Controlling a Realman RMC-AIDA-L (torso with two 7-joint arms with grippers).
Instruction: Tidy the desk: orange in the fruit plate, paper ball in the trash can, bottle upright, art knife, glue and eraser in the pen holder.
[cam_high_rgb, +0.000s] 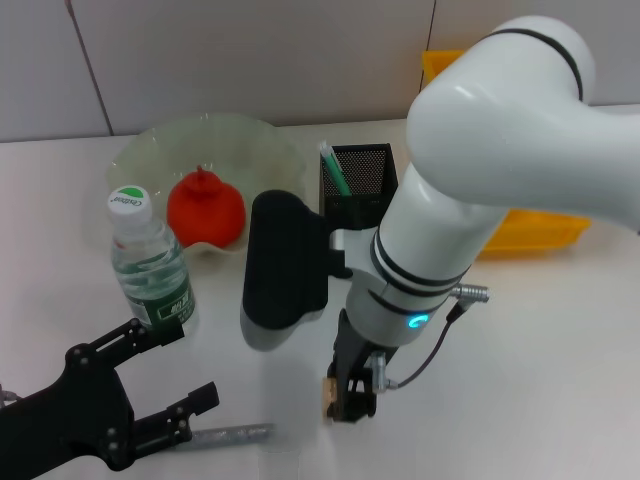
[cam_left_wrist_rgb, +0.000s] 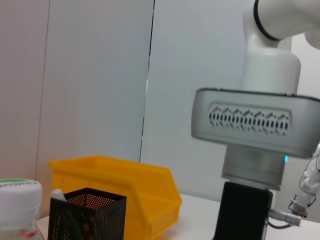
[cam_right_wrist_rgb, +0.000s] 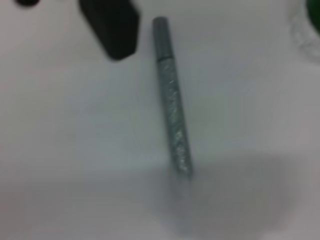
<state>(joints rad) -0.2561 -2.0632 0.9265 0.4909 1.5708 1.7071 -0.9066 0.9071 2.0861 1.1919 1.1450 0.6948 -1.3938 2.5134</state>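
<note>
Right gripper (cam_high_rgb: 352, 398) down at the near-centre of the desk, pinching a small beige block — apparently the eraser (cam_high_rgb: 329, 398).

Judged from here, the step is to lift it straight up, carry it forward over the pen holder (cam_high_rgb: 358, 184) and release only once centred above the mesh opening — clear of the green stick already inside. Left gripper (cam_high_rgb: 160, 385) sits spread at the near left, beside the grey art knife (cam_high_rgb: 228, 435). Orange (cam_high_rgb: 205, 209) lies in the fruit plate (cam_high_rgb: 150, 150); bottle (cam_high_rgb: 148, 263) stands upright.

orange (cam_high_rgb: 205, 209): red-orange
fruit plate (cam_high_rgb: 150, 147): pale translucent green
bottle (cam_high_rgb: 150, 264): clear, green label, white cap
pen holder (cam_high_rgb: 362, 172): black mesh
trash can (cam_high_rgb: 535, 232): bright yellow
art knife (cam_right_wrist_rgb: 172, 100): speckled silver-grey
bench (cam_high_rgb: 540, 370): white
</note>
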